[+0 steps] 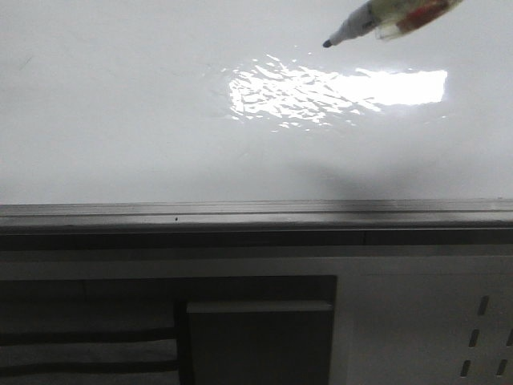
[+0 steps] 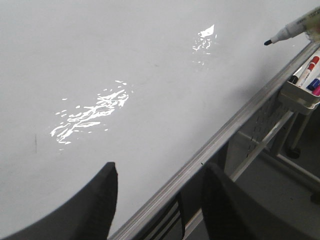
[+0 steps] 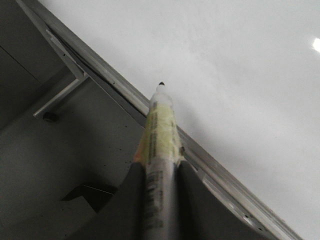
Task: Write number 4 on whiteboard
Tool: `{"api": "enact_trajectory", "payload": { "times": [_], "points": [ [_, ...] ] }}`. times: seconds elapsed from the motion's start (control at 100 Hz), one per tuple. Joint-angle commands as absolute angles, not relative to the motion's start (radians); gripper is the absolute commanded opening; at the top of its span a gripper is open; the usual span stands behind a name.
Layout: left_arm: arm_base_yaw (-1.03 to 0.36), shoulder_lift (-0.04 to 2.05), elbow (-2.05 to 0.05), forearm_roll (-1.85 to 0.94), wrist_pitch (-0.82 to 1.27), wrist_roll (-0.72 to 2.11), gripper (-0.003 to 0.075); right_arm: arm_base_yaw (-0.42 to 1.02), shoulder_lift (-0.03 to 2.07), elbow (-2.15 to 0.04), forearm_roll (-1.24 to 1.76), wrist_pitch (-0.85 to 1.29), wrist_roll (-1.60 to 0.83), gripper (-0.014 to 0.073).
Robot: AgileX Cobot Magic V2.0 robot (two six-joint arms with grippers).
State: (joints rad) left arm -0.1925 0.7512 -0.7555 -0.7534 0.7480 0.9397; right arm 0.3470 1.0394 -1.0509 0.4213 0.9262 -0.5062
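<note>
Overhead, one marker (image 1: 385, 20) in right fingers (image 3: 192, 200), one blank whiteboard (image 1: 120, 120)

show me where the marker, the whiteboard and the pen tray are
marker (image 1: 377, 20), front view, on its barrel near the tip.
whiteboard (image 1: 120, 104), front view, on bare white surface.
pen tray (image 2: 300, 97), left wrist view, on its outer wall.

An office or classroom-like room: a large glossy whiteboard (image 1: 120, 120) on a wheeled metal stand, with a clipped-on tray (image 2: 300, 97) holding coloured markers (image 2: 307, 70).
</note>
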Motion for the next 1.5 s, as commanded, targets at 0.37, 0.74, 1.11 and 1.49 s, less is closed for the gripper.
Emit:
{"api": "enact_trajectory", "payload": {
  "times": [0.37, 0.74, 1.11, 1.49],
  "points": [
    [-0.191, 0.751, -0.780, -0.811, 0.653, 0.928, 0.0354, 0.471, 1.135, -1.129, 0.403, 0.712, -0.422, -0.0064],
    [-0.191, 0.751, -0.780, -0.811, 0.617, 0.928, 0.0354, 0.469, 1.278, -1.148, 0.361, 0.610, -0.422, -0.0064],
    [-0.191, 0.751, -0.780, -0.837, 0.617, 0.928, 0.0354, 0.461, 1.366, -1.149, 0.269, 0.669, -0.333, -0.0064],
    [-0.191, 0.751, -0.780, -0.835, 0.592, 0.930, 0.0354, 0.464, 1.213, -1.154, 0.266, 0.697, -0.353, -0.0064]
  ]
}}
